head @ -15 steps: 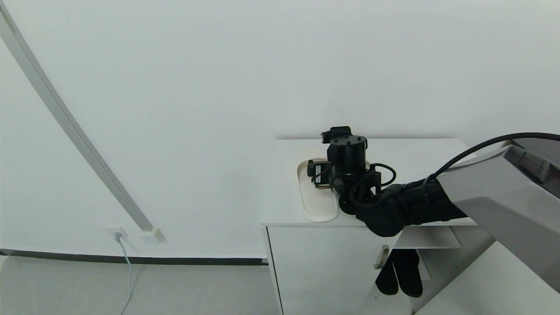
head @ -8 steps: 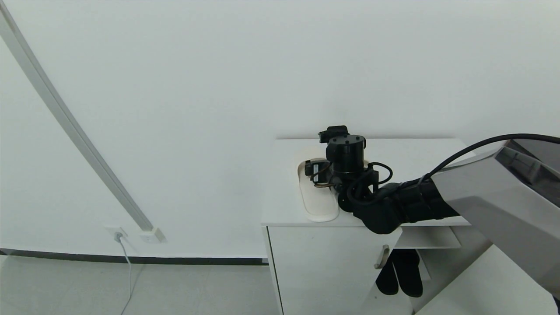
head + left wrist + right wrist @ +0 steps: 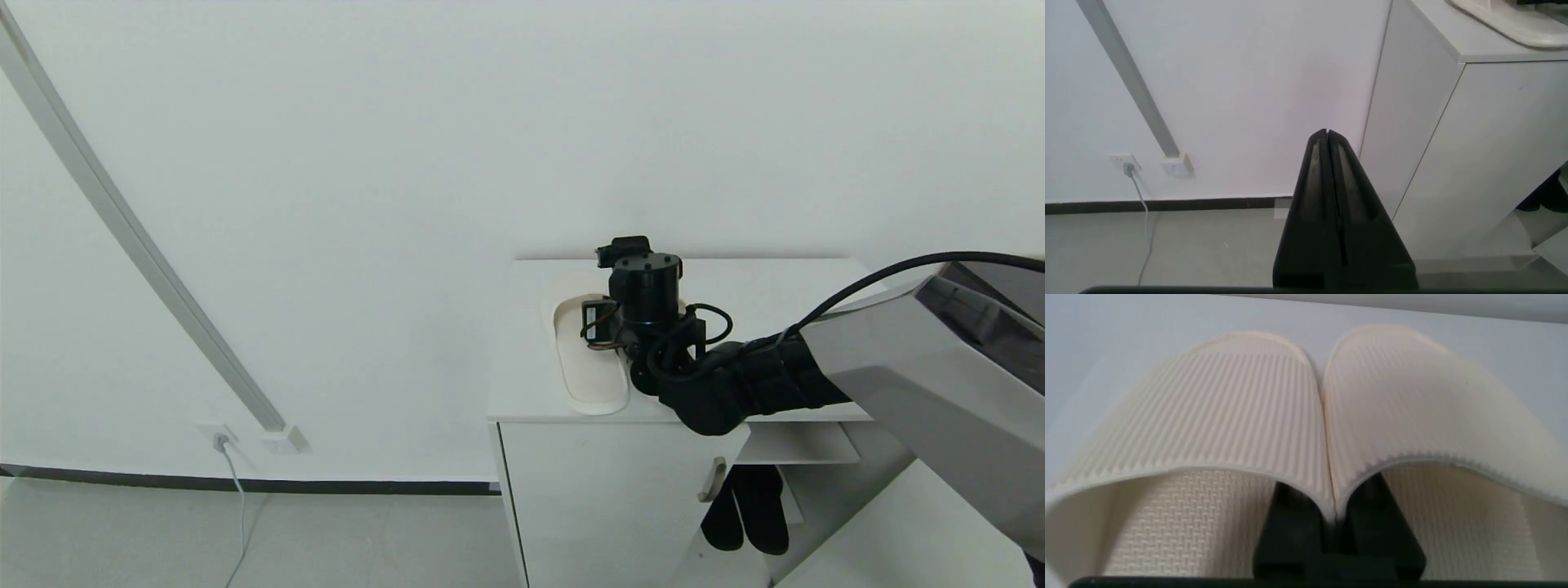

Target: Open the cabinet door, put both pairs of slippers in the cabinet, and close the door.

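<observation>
1. We see a white cabinet [image 3: 522, 384] against a plain white wall [image 3: 408, 163]. A grey floor [image 3: 326, 539] meets the wall at a dark skirting line.
2. A grey strip [image 3: 139, 237] slants down the wall to a socket [image 3: 216, 437], and a cable [image 3: 241, 506] hangs from it to the floor.
3. The cream slippers [image 3: 1249, 400] lie side by side on the cabinet top, near its left front corner.
4. The right gripper [image 3: 1331, 527] sits over them. One finger [image 3: 1290, 523] is inside each slipper, and the two are pinched onto the touching inner edges of the straps.
5. The right arm's wrist covers the right slipper in the head view.
6. The left gripper [image 3: 1328, 143] is held about level with the cabinet top, beside the cabinet's left side, its fingers pressed together on nothing.
7. The black slippers [image 3: 747, 506] stand inside the open cabinet under a shelf [image 3: 804, 445], just beside a door handle [image 3: 713, 479].
</observation>
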`<state>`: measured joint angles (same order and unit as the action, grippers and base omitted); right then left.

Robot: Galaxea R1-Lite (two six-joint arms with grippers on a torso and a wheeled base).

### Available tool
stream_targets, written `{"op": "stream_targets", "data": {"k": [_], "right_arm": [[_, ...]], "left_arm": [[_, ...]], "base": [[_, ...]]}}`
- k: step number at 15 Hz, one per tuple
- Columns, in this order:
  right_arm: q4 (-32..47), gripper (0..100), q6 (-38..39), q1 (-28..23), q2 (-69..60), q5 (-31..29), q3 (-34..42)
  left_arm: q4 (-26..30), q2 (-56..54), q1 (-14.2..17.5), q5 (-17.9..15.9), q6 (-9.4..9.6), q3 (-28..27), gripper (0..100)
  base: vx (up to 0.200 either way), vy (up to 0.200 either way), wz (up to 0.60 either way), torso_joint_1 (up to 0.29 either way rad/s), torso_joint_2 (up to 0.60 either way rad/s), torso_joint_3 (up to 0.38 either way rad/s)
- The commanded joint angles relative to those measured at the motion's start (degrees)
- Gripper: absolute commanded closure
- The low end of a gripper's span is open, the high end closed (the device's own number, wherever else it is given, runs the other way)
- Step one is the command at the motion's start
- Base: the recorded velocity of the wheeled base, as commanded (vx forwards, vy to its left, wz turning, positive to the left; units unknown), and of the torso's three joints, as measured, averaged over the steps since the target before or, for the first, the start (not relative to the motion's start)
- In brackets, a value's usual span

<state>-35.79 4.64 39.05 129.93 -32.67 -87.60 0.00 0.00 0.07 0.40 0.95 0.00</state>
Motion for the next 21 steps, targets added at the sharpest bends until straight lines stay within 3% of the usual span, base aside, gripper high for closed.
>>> {"op": "stream_targets", "data": {"k": [1,4,9,11,13,17,21], "right_arm": [[0.02,100,0.1,0.42,-2.05,-0.02,0.41],[-0.07,100,0.1,2.35,-9.78,-0.02,6.57],[-2.18,100,0.01,10.0,-23.23,0.15,26.52],[-2.35,100,0.01,10.61,-28.06,3.4,33.02],[-2.27,100,0.01,10.08,-35.8,12.19,42.34],[-2.27,100,0.28,8.85,-40.19,14.83,47.88],[-2.35,100,0.19,8.59,-39.49,14.57,48.58]], "left_arm": [[0.0,0.0,0.01,0.13,0.02,0.0,100],[0.0,0.0,0.01,0.21,0.02,0.0,100],[0.0,0.0,0.01,0.21,-0.07,0.0,100],[0.0,0.0,0.01,0.13,-0.07,0.0,100],[0.0,0.0,0.01,0.04,-0.07,0.0,100],[0.0,0.0,0.01,-0.14,0.28,0.0,100],[0.0,0.0,0.01,-0.31,0.19,0.0,100]], "base": [[0.0,0.0,0.0,0.0,0.0,0.0],[0.0,0.0,0.0,0.0,0.0,0.0],[0.0,0.0,0.0,0.0,0.0,0.0],[0.0,0.0,0.0,0.0,0.0,0.0],[0.0,0.0,0.0,0.0,0.0,0.0],[0.0,0.0,0.0,0.0,0.0,0.0],[0.0,0.0,0.0,0.0,0.0,0.0]]}}
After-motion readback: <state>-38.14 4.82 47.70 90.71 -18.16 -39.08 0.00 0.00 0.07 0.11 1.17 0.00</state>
